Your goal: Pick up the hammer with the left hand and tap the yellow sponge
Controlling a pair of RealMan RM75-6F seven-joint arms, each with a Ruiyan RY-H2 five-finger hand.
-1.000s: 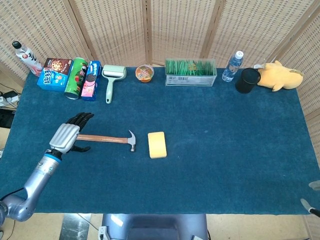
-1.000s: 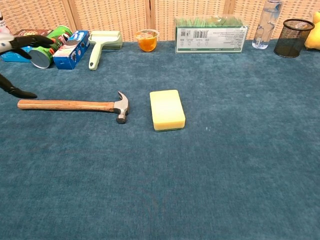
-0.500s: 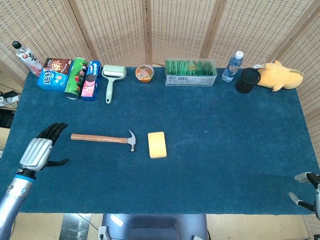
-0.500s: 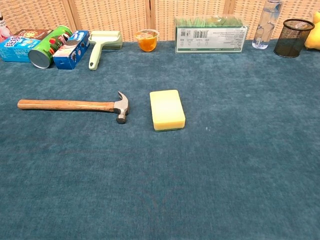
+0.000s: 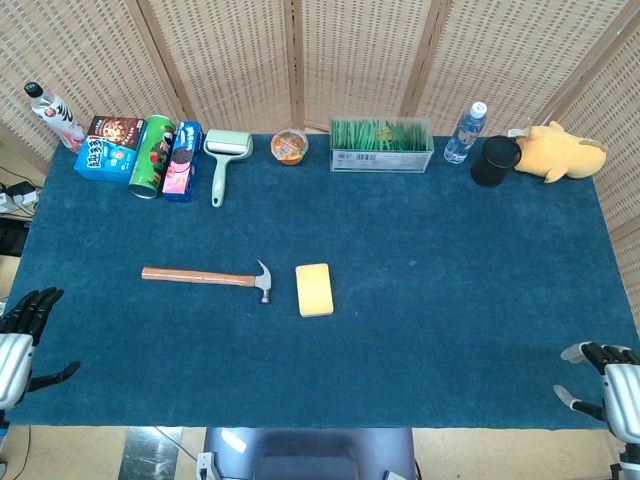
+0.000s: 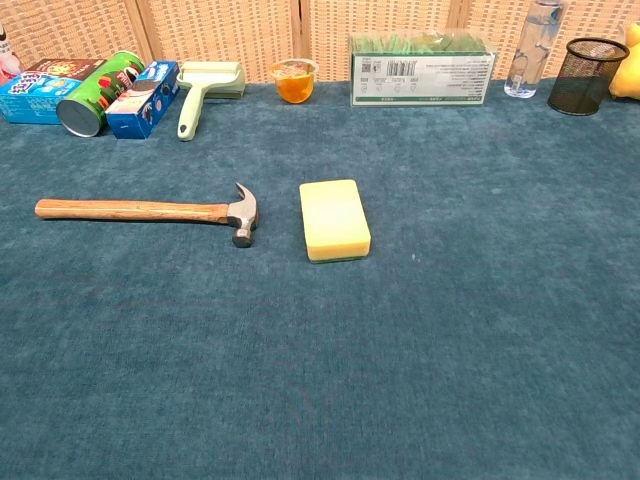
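Note:
A wooden-handled hammer [image 5: 207, 278] [image 6: 150, 211] lies flat on the blue table, its head pointing toward the yellow sponge [image 5: 314, 290] [image 6: 334, 219] just to its right. A small gap separates the two. My left hand [image 5: 20, 340] is at the table's front left corner, far from the hammer, fingers spread and holding nothing. My right hand [image 5: 612, 382] shows at the front right corner, also holding nothing, fingers apart. Neither hand appears in the chest view.
Along the back edge stand a bottle [image 5: 55, 113], snack boxes [image 5: 108, 146], a green can [image 5: 153, 156], a lint roller [image 5: 223, 160], a small cup [image 5: 289, 146], a green-filled clear box [image 5: 381, 145], a water bottle [image 5: 465, 132], a black mesh cup [image 5: 495, 160] and a yellow plush [image 5: 560, 151].
My left hand has pulled back from the hammer's handle to the front left corner, leaving the hammer lying where it was. My right hand has moved further into view at the front right.

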